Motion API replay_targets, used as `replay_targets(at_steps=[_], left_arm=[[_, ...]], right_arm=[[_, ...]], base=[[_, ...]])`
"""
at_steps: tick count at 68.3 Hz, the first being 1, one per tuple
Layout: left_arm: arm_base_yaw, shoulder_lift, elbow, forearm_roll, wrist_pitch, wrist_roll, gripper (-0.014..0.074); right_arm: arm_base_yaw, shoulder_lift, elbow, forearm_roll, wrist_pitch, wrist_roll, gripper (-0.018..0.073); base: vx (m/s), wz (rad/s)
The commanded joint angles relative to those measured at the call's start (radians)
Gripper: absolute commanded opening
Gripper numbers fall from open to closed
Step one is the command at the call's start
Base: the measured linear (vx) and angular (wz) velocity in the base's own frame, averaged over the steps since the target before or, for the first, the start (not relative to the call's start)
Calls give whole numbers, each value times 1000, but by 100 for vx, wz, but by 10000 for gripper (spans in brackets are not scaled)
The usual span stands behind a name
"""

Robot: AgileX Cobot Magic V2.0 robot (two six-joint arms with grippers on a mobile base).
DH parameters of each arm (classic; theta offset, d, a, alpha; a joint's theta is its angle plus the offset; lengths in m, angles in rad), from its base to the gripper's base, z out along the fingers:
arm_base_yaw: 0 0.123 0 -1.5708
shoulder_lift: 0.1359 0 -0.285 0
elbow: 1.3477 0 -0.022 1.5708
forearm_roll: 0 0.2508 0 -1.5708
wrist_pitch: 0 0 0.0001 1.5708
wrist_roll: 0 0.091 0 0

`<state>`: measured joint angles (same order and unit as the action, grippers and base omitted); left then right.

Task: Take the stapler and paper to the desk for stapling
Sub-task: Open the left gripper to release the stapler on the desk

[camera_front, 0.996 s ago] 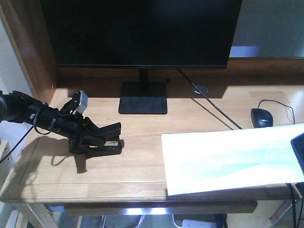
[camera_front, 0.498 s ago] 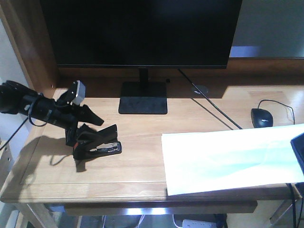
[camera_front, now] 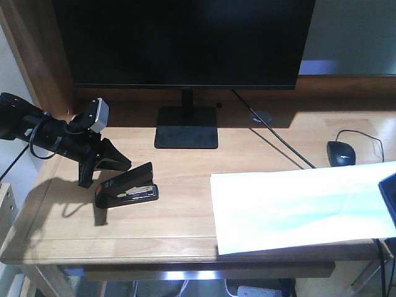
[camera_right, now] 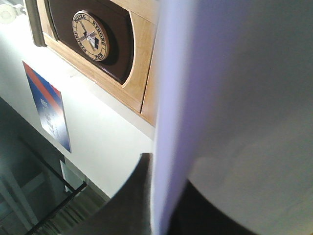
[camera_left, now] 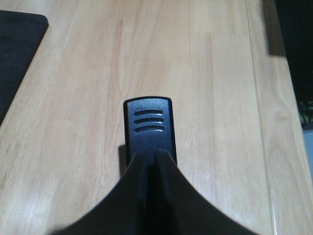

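Left jaws pressed together beside stapler (camera_front: 127,192), right jaws pinching paper (camera_front: 297,204), sheet near desk (camera_front: 185,216) front rim

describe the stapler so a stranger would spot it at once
Start at the big black monitor on the desk. Below its left corner, far left of the white paper, lies the stapler: a black hinged wedge, unlike the rounded mouse at right.
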<state>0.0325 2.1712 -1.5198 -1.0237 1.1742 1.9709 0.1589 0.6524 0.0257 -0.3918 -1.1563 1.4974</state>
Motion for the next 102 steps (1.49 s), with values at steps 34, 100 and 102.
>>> replay_targets(at_steps=[34,100,102], left_arm=[[-28,-46,-24,-46,28,-4,-8],[-28,-46,-24,-46,30,-4,-6],[-28,-46,-24,-46,30,-4,-6]], right_arm=[[-3,3,24,17,-135,-14,-1],[-3,3,22,22,-91,-15,-1],[-3,3,22,19,-84,-15,-1]], base=[[0,0],[0,0],[0,0]])
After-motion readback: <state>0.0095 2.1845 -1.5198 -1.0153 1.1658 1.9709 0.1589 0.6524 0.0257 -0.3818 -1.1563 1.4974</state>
